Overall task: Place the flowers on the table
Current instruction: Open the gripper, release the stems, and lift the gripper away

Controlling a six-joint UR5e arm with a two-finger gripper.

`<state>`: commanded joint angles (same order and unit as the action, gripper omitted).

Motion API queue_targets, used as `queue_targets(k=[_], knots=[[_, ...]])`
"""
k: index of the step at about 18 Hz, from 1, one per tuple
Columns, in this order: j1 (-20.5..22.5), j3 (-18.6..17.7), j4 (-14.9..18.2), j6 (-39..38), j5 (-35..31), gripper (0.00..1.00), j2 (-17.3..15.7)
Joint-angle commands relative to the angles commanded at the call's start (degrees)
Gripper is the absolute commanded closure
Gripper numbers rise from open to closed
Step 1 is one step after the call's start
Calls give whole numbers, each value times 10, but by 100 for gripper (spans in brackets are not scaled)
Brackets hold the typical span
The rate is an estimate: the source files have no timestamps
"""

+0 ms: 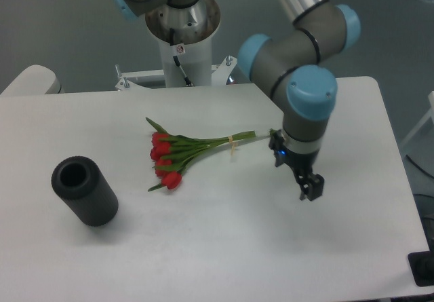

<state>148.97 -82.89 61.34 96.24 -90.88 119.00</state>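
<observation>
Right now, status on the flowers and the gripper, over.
Gripper right of the flowers, holding nothing; fingers too small to read. Flowers flat on the table, stem ends toward the gripper. Black cylinder far left, not in the way.

The flowers (178, 155) are lying flat on the white worktop (224, 248), just left of frame center — red tulip heads bunched at the lower left, green stems running up-right, pale band tied around them near the stem end.
</observation>
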Motion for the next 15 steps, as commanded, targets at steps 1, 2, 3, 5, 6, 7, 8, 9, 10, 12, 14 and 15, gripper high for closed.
queue_targets(k=[1, 2, 3, 5, 6, 7, 8, 9, 10, 12, 14, 15], knots=[[0, 4, 2, 0, 1, 0, 4], [0, 6, 2, 0, 1, 0, 6], [0, 6, 2, 0, 0, 0, 7], [-2, 2, 3, -1, -1, 0, 6], [-3, 1, 2, -1, -1, 0, 5], [-3, 0, 2, -1, -1, 0, 5], [-3, 0, 3, -1, -1, 0, 5], [-3, -1, 3, -1, -1, 0, 5], [-3, -1, 2, -1, -1, 0, 5], [-3, -1, 2, -1, -1, 0, 5], [-4, -1, 2, -1, -1, 0, 5], [-4, -2, 2, -1, -1, 0, 5]])
